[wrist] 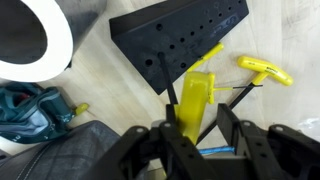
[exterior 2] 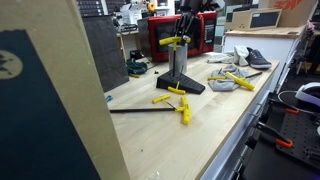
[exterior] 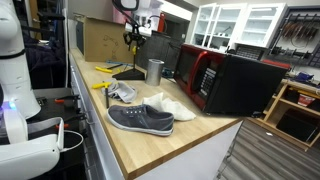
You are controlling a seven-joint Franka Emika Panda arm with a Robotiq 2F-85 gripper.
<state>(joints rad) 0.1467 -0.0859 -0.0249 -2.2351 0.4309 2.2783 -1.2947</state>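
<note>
Yellow plastic shows between the fingers of the gripper: the T-shaped handle of a hex key, with its thin dark shaft slanting off toward eleven o'clock in the wrist view. The handle sits in the gap with the left finger against it, but I cannot tell whether the jaws are pressing on it or standing slightly off.

At twelve o'clock from the gripper lies a matte black block. It is wedge-shaped, and its sloped face is drilled with rows of small round holes. Those holes look meant to hold such keys upright, which would explain why this one stands handle-up in the block.

A loose key of the same yellow lies flat on the bench at two o'clock, well apart from the block's holes. At ten o'clock stands a smooth grey cup with a pale rim, and at nine o'clock sits a crumpled teal cloth.

The bench is pale, fine-grained wood. In an exterior view, a grey fabric shoe rests on it beside a glossy red microwave.
</note>
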